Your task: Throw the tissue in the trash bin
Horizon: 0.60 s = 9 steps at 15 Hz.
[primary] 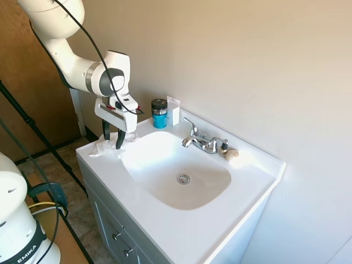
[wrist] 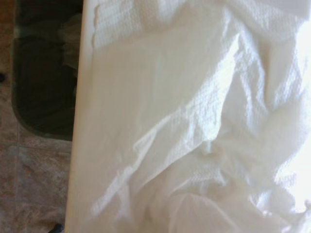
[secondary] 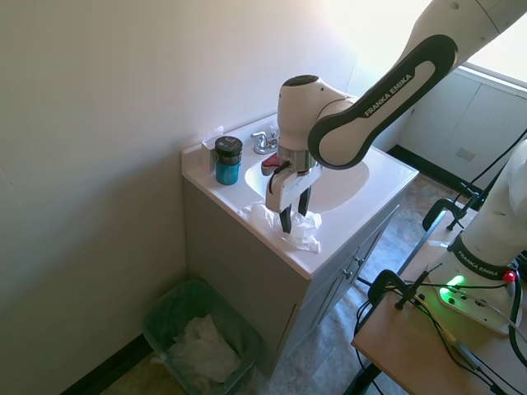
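Second exterior view: tool point(secondary: 290, 216) spread wide, fingertips down into the crumpled tissue point(secondary: 309, 233) at the table's point(secondary: 362, 206) front corner beside the sink basin point(primary: 181, 170). Trash bin point(secondary: 169, 322) on the floor below, apparently holding white paper already. Wrist view: tissue point(wrist: 204, 136) filling most of the picture.

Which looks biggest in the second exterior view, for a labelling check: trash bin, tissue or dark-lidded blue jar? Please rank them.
1. trash bin, though part is hidden by the vanity
2. tissue
3. blue jar
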Motion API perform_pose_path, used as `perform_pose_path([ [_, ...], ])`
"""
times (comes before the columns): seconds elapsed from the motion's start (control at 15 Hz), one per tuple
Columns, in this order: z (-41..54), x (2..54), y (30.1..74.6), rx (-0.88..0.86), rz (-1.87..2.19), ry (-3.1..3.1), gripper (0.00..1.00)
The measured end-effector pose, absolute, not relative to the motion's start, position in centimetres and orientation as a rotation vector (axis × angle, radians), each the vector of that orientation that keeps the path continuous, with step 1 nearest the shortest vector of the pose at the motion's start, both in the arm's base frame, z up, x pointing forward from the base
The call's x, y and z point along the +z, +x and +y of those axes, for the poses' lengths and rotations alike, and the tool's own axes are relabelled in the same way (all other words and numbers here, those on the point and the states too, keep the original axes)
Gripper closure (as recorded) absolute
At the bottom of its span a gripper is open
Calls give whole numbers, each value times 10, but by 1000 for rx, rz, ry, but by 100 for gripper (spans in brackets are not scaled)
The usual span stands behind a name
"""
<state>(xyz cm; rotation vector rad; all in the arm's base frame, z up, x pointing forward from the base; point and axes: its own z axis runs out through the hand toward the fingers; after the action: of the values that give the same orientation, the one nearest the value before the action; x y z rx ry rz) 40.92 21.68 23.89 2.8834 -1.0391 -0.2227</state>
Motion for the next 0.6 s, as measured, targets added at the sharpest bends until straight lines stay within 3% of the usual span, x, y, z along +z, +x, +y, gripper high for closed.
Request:
perform_pose_path([
  [0.6,215,246,420,-209,-1072,2898,100],
])
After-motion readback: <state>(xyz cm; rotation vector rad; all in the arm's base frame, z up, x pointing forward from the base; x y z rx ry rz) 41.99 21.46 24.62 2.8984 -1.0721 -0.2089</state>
